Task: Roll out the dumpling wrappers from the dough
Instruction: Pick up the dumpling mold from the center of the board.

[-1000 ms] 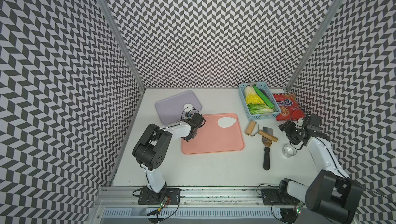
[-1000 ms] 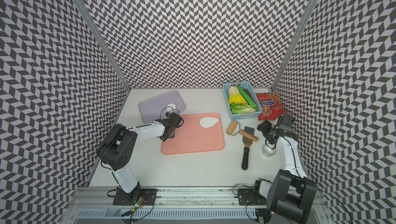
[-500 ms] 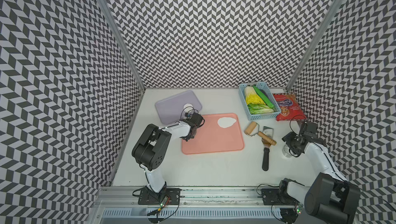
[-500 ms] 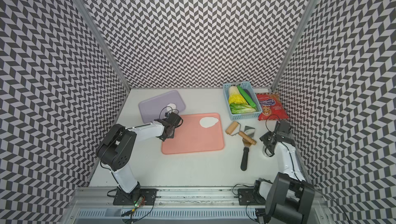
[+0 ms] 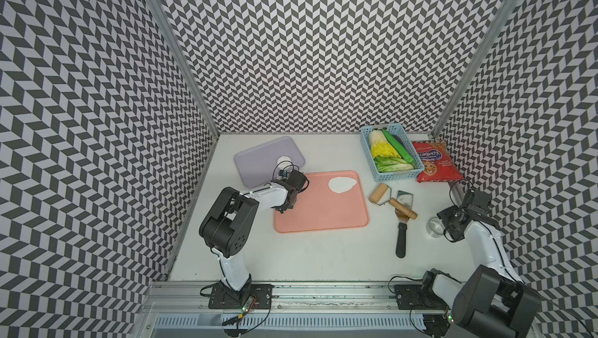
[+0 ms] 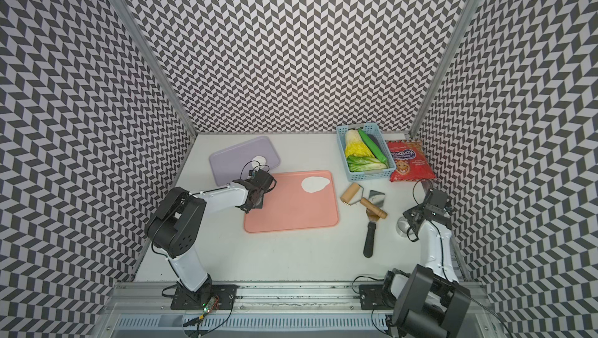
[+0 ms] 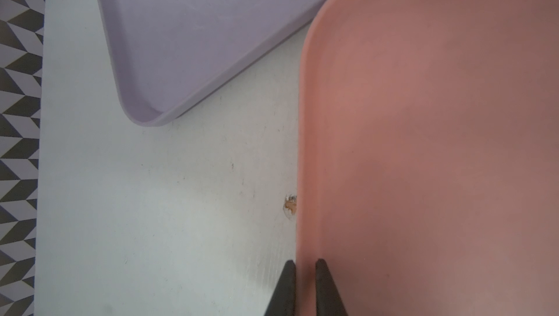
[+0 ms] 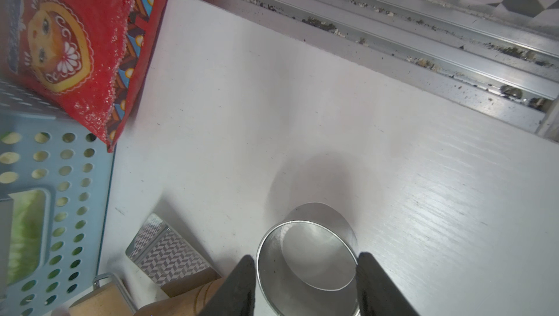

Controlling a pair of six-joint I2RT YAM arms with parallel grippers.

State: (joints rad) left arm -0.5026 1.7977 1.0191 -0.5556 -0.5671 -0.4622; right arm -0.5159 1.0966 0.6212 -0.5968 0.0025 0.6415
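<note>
At right wrist only, jaws against steel ring (image 8: 314, 245)

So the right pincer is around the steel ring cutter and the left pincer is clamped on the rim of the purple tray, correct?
Not quite. The left pincer is clamped on the rim of the pink tray, not the purple tray; the left wrist view shows it. The right pincer is around the steel ring cutter, as you said.

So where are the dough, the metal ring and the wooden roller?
dough (image 5: 341, 185): in a top view, middle of the white sheet.
metal ring (image 8: 269, 269): right wrist view, its inner wall.
wooden roller (image 5: 379, 192): in a top view, middle of the drum.
</note>
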